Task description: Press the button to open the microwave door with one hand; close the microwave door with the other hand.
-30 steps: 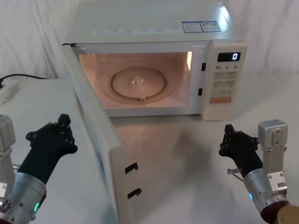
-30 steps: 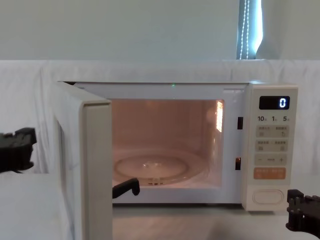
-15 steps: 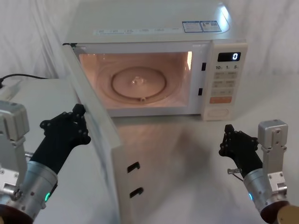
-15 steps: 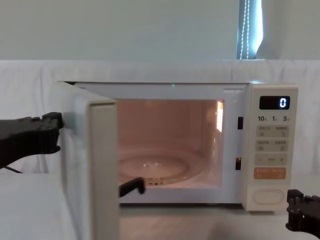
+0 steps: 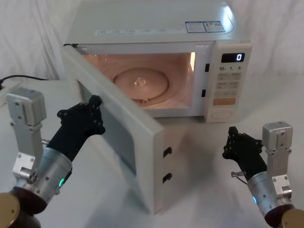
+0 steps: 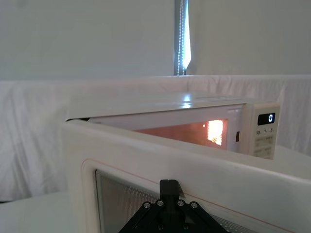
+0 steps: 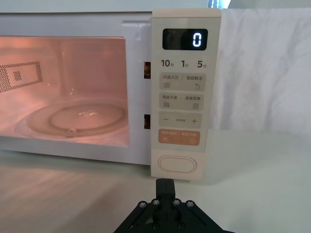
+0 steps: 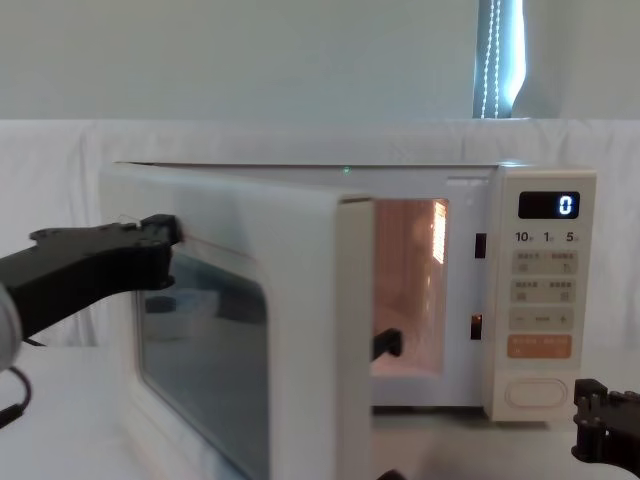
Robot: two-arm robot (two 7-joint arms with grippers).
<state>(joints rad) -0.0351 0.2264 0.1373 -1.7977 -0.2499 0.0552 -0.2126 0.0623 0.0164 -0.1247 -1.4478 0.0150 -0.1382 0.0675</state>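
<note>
The cream microwave (image 5: 152,21) stands at the back of the table with its cavity lit. The microwave door (image 5: 126,135) hangs about halfway between open and shut, its dark window (image 8: 205,350) facing left and forward. My left gripper (image 5: 93,110) is shut, and its tip presses on the door's outer face near the window's upper edge; the left wrist view has that tip (image 6: 169,187) against the door (image 6: 146,155). The button (image 7: 178,164) sits at the bottom of the control panel, also seen from above (image 5: 222,114). My right gripper (image 5: 233,135) is shut and rests low in front of the panel, short of the button.
A glass turntable (image 5: 142,84) lies inside the cavity. The display (image 7: 184,39) reads 0, with an orange key (image 7: 179,136) above the button. A black cable (image 5: 23,77) runs along the far left. White cloth hangs behind the table (image 5: 204,156).
My left gripper has moved forward and right against the door, swinging it from wide open to about half shut. The right arm has not moved.
</note>
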